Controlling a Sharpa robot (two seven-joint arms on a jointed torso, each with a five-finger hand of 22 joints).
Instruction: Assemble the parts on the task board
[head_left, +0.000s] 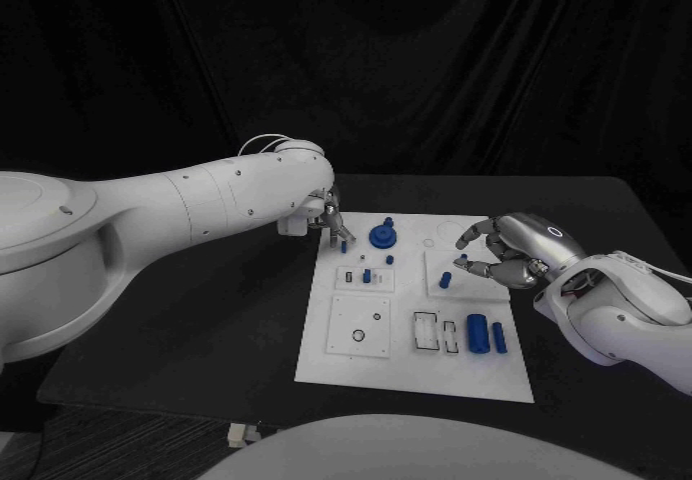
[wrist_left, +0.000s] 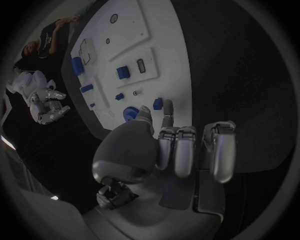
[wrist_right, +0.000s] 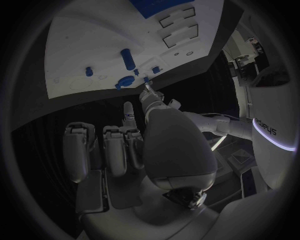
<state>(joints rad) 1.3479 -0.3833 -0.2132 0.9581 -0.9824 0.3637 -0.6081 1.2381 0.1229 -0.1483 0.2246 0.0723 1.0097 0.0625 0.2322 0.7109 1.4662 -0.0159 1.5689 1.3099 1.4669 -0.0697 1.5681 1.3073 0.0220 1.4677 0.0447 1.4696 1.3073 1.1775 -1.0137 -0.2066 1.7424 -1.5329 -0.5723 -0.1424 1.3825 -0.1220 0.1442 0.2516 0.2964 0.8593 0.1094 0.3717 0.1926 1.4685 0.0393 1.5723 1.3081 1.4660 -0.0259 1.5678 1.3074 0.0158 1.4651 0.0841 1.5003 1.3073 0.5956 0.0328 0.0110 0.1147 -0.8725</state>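
The white task board (head_left: 411, 355) lies mid-table, also seen in the left wrist view as the board (wrist_left: 134, 30). My left hand (head_left: 329, 215) is at the board's far left corner and reaches for a small blue peg (head_left: 345, 243) with thumb and a finger; the peg (wrist_left: 158, 103) stands just below those fingertips (wrist_left: 167, 106), not yet held, the other fingers curled. A round blue part (head_left: 382, 236) stands just right of it. My right hand (head_left: 508, 250) hovers over the board's far right side, fingers bent and apart, holding nothing, with a small blue part (head_left: 446, 281) just below it.
Two blue cylinders (head_left: 477, 330) lie in the board's near right area beside dark rectangular slots (head_left: 427, 332). Small blue pieces (head_left: 368, 275) sit mid-board. A square plate with holes (head_left: 361, 325) is at the near left. Black table (head_left: 216, 330) surrounds the board.
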